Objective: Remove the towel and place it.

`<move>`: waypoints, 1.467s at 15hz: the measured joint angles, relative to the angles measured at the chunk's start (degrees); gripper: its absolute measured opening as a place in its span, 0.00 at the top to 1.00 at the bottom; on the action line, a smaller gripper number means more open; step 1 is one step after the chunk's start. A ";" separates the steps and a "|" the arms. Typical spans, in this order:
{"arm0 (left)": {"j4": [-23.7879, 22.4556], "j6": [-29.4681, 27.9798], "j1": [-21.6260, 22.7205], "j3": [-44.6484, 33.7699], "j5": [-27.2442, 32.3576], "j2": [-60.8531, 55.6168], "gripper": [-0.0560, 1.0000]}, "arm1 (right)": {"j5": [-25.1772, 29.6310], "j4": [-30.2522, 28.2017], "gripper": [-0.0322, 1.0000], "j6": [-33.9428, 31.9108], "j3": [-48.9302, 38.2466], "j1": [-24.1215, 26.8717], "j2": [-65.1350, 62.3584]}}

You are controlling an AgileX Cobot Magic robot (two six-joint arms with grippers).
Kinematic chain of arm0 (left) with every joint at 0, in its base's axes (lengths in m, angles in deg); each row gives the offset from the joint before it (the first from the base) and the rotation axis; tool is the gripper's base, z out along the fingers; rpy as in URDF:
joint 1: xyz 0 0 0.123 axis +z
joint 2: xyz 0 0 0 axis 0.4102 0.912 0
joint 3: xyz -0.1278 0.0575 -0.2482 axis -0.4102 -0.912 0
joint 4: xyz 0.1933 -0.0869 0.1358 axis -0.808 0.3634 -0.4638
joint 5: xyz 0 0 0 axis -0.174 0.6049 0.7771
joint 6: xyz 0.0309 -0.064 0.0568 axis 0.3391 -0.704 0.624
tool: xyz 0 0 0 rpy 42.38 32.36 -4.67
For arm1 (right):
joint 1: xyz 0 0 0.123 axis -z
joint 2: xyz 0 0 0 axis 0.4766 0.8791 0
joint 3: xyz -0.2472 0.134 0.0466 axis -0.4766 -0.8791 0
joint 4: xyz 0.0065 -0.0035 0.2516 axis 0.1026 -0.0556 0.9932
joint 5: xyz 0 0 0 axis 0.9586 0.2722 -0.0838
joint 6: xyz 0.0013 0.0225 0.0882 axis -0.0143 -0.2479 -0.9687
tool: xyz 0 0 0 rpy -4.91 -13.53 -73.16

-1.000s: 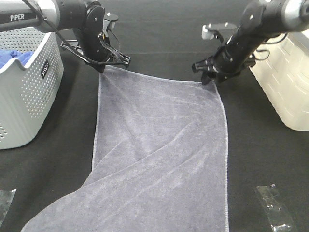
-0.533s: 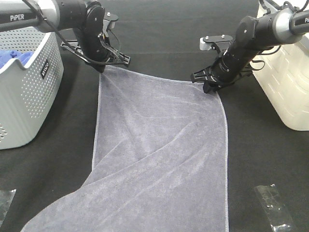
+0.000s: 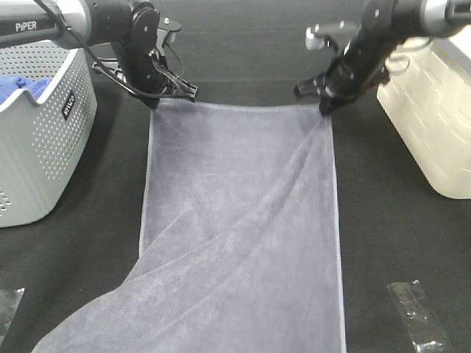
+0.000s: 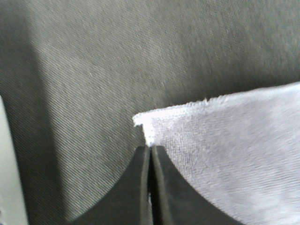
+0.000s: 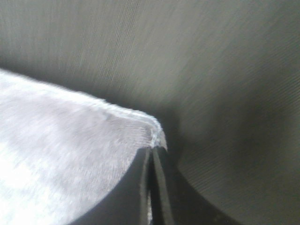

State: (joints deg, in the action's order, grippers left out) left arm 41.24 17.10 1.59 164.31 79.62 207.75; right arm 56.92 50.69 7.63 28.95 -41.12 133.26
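The towel [image 3: 243,235] is held stretched by its far corners, pinched in the closed left gripper [image 3: 156,101] and right gripper [image 3: 324,108].

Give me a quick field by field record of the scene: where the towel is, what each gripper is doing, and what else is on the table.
towel: spread on the black table, far edge pulled straight, near end creased
left gripper: shut on the towel's far left corner
right gripper: shut on the far right corner
grey basket: left of the towel, blue cloth inside
white basket: right of the towel
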 joint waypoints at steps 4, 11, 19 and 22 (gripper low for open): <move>-3.32 0.00 0.34 5.16 -3.90 0.00 0.95 | 1.20 -5.67 0.97 -1.38 7.33 0.00 -0.17; -4.01 -1.38 4.81 7.05 -17.70 0.06 0.95 | -11.57 -14.04 0.97 -2.58 10.66 0.00 -0.17; -5.50 -2.29 6.42 7.16 -28.65 8.14 0.95 | -25.27 -14.84 0.97 -2.64 10.71 1.83 6.42; -5.50 -6.76 7.33 7.16 -29.79 10.66 0.94 | -26.53 -14.78 0.95 -2.64 10.71 1.83 10.54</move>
State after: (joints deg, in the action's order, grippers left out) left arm 35.74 10.34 8.92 171.48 49.83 218.41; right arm 30.39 35.91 4.99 39.66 -39.29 143.80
